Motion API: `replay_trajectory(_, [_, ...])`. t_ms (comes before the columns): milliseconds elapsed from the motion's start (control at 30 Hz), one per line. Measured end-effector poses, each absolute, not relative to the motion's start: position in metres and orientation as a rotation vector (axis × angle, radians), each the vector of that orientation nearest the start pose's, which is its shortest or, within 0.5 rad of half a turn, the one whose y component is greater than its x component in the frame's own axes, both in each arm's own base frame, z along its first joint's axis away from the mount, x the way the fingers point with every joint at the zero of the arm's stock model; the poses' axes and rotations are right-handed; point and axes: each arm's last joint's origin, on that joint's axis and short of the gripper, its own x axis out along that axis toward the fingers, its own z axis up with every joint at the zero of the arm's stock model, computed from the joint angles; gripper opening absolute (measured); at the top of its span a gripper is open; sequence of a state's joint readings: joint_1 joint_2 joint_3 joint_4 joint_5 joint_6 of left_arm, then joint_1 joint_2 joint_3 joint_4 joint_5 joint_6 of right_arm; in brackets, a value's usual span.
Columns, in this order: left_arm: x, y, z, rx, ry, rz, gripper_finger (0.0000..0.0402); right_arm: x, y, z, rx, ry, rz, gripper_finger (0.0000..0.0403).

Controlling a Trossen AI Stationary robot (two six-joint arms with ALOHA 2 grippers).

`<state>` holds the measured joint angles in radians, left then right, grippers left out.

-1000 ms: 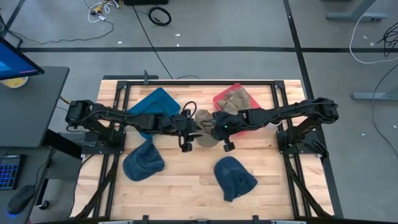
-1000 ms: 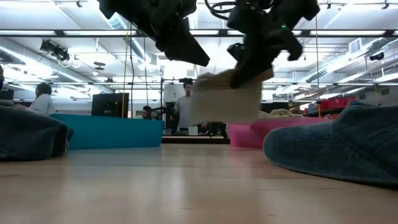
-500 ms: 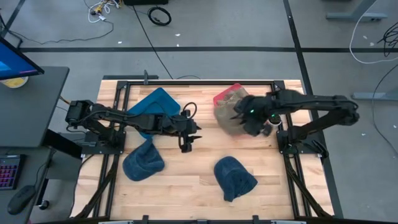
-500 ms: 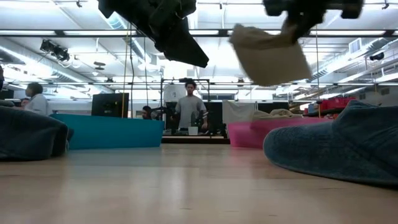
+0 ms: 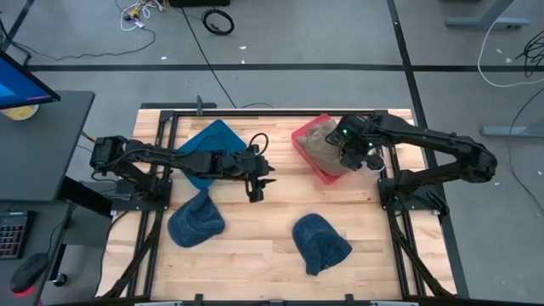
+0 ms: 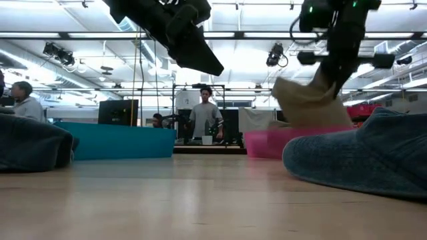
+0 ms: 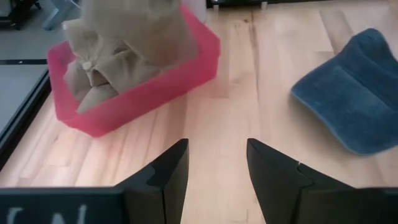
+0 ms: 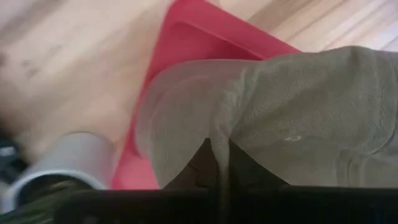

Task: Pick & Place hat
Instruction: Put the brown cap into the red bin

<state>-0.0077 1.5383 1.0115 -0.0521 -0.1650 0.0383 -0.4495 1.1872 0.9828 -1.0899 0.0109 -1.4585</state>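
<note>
The right arm's jaws are shut on the tan hat, which hangs over the pink bin at the upper right of the high view. In the low view the tan hat dangles just above the bin's rim. More tan hats lie inside the bin. The left arm's jaws are open and hold nothing, in the middle of the tabletop. A blue bin sits behind the left arm. Two blue hats lie near the bottom: one at lower left, one at lower middle. Nothing stands between the hat and the bin.
</note>
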Motion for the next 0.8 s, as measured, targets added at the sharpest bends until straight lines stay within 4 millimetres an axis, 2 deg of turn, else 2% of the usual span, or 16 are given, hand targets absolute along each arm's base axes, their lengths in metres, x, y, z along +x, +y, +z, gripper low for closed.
replay_trajectory(167, [0.334,0.009,0.243,0.081,0.582,0.160,0.0165,0.184,-0.103,0.237,-0.985,1.199,0.587,0.0005])
replay_trajectory(333, [0.334,0.014,0.243,0.076,0.582,0.176,0.0165,0.187,-0.108,0.220,-0.884,1.208,0.591,0.0006])
replay_trajectory(467, [0.333,0.017,0.243,0.074,0.582,0.186,0.0165,0.195,-0.113,0.216,-0.741,1.208,0.420,0.0018])
replay_trajectory(633, [0.333,0.019,0.243,0.073,0.584,0.191,0.0165,0.205,-0.118,0.221,-0.593,1.150,0.188,0.0054])
replay_trajectory(800, [0.333,0.019,0.243,0.073,0.588,0.190,0.0165,0.204,-0.120,0.221,-0.569,1.181,0.120,0.0099])
